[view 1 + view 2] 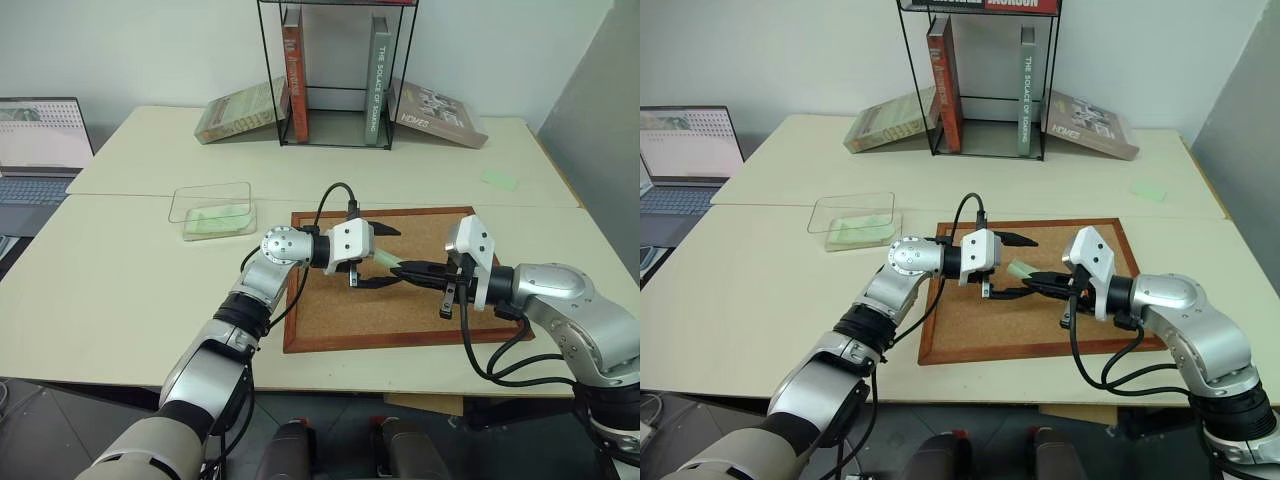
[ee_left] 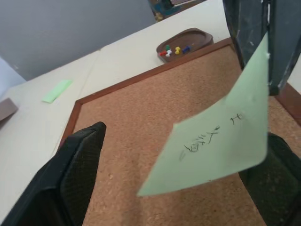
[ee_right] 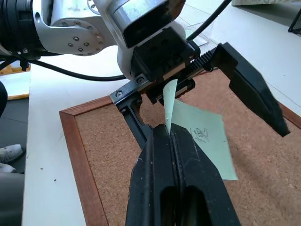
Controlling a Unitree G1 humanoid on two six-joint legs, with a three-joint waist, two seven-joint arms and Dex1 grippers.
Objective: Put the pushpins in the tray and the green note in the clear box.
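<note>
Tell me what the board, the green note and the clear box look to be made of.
Corkboard: speckled brown cork, matte and grainy, in a reddish wood-looking frame.
Green note: thin matte paper, likely; it curls at the edge and carries handwriting, pinched in the right gripper.
Clear box: glossy transparent plastic, apparently; the table and green slips show through its walls.

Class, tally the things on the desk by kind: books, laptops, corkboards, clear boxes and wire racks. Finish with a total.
Books, two upright, two leaning: 4
Open grey laptop: 1
Wood-framed corkboard: 1
Clear plastic box: 1
Black wire rack: 1
Total: 8
</note>
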